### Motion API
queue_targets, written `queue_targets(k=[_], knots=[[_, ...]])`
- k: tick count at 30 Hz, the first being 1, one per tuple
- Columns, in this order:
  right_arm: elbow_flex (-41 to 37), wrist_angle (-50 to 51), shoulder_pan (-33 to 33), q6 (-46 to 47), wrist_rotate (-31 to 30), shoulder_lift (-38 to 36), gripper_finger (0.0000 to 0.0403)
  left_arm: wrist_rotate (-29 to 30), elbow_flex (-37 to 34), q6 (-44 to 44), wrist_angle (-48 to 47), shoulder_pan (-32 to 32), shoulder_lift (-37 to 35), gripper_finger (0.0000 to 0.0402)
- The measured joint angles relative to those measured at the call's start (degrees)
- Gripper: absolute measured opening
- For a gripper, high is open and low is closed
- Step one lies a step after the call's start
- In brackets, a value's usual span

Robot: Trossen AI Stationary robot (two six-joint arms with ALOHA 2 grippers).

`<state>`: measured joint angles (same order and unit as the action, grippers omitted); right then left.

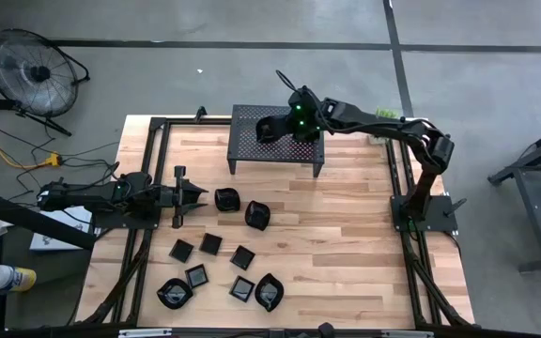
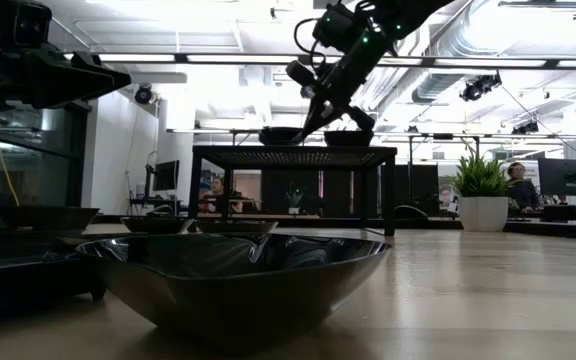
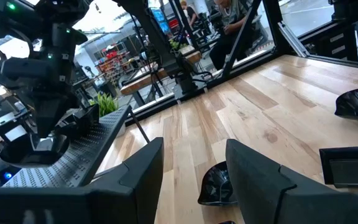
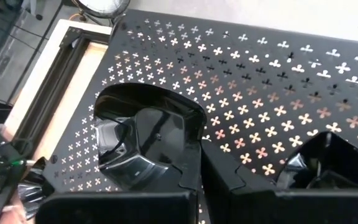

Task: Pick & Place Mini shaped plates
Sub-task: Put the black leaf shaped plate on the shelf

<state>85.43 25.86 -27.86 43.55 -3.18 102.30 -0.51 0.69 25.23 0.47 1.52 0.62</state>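
Several small glossy black mini shaped plates [image 1: 242, 256] lie on the wooden table's near left part. My right gripper [image 4: 201, 186] hangs over the left part of the black perforated rack [image 1: 252, 155] at the table's far side, shut on one plate [image 4: 145, 137]. A second plate [image 4: 328, 165] rests on its underside on the rack top, beside the held one. My left gripper [image 1: 198, 194] waits at the table's left, level and open, with nothing between its fingers; a plate [image 3: 219, 186] lies on the table just beyond them. My right gripper pinches the plate's rim [image 4: 194, 158] between its two fingers, at the edge nearest the wrist. The fingers slant down from the table's right side. The plate stays level, hollow side up, right at the rack top [image 2: 281, 135]; whether it rests on it I cannot tell.
The rack stands on legs [image 2: 196, 190] above the table. A black metal frame [image 1: 148, 141] runs around the table's edge. Bare wood [image 1: 364, 253] spreads over the table's right half. A fan [image 1: 31, 70] stands on the floor at the far left.
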Motion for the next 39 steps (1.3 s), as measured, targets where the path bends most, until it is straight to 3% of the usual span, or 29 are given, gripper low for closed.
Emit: queue_targets(k=[34, 39], knots=[[0.00, 1.34, -0.19, -0.36, 1.68, -0.26, 0.0001, 0.01, 0.00, -0.02, 0.00, 0.01, -0.02, 0.0170], [0.00, 1.34, -0.17, -0.54, 2.38, -0.26, 0.0030, 0.02, 0.00, 0.00, 0.00, 0.02, -0.01, 0.0170]])
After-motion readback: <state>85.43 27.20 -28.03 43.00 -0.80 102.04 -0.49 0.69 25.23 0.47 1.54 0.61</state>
